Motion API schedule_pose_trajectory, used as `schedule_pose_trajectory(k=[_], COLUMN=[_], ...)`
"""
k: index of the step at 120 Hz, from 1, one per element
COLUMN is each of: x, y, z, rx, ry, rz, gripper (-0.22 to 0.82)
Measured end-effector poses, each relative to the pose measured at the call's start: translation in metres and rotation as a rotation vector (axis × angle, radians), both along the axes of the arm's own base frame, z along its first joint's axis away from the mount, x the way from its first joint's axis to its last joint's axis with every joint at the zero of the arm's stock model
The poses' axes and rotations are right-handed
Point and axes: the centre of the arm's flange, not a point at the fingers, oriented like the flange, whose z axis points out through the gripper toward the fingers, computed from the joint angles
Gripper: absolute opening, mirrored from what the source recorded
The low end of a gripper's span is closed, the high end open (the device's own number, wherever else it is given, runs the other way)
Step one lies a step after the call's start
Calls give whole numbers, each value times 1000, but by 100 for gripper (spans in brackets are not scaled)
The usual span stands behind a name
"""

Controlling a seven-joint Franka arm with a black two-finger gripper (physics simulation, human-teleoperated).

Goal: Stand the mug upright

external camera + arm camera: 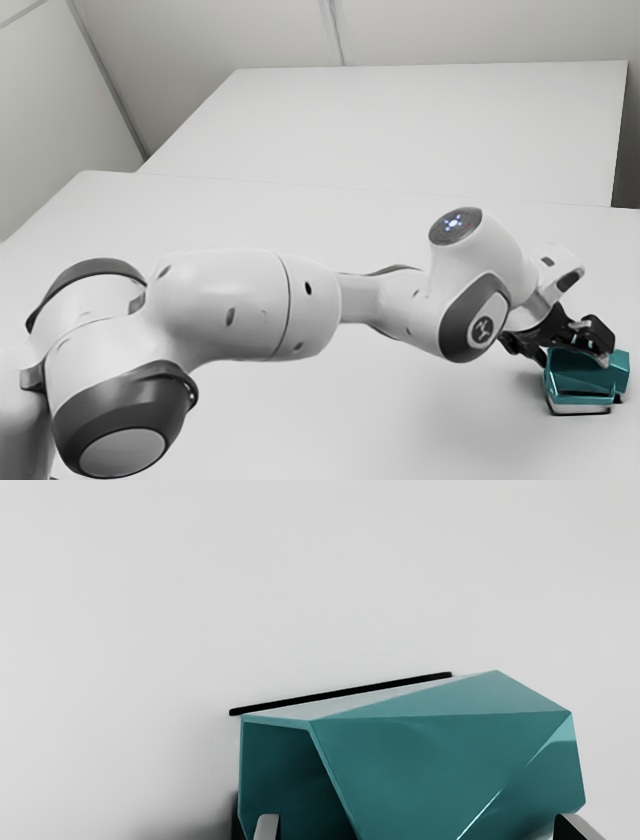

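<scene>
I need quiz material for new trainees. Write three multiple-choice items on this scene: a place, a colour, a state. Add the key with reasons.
1. Where is the mug in the exterior view?
A) Left edge
B) Right side
C) Top centre

2. What colour is its body?
A) Teal
B) Red
C) Yellow

3. How does it stand?
A) Upright
B) Upside down
C) On its side

Key:
1 B: it shows beneath the gripper, right of the arm's base.
2 A: its faceted walls are blue-green.
3 C: its open mouth faces sideways.

Teal mug (400,760) lying sideways, pale table (150,605)
</scene>
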Motion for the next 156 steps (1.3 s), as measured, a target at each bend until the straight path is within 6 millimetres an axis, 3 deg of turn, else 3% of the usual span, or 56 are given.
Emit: schedule_pose_trajectory(k=[13,28,63,75,108,128,134,140,156], x=[-1,2,7,8,10,6,6,13,57], y=[-4,-14,-27,-33,-42,-39,-25,8,135], z=[-2,14,34,39,49,71,86,96,124], rx=[-8,-28,-34,-31,-34,-36,-32,-19,35], ry=[-17,-63,-125,-139,-155,-141,-115,-76,21], rz=[-3,-20,-61,-78,-96,-108,-98,-63,75], gripper=[58,51,6,-4,-13,-14,-14,-14,-14])
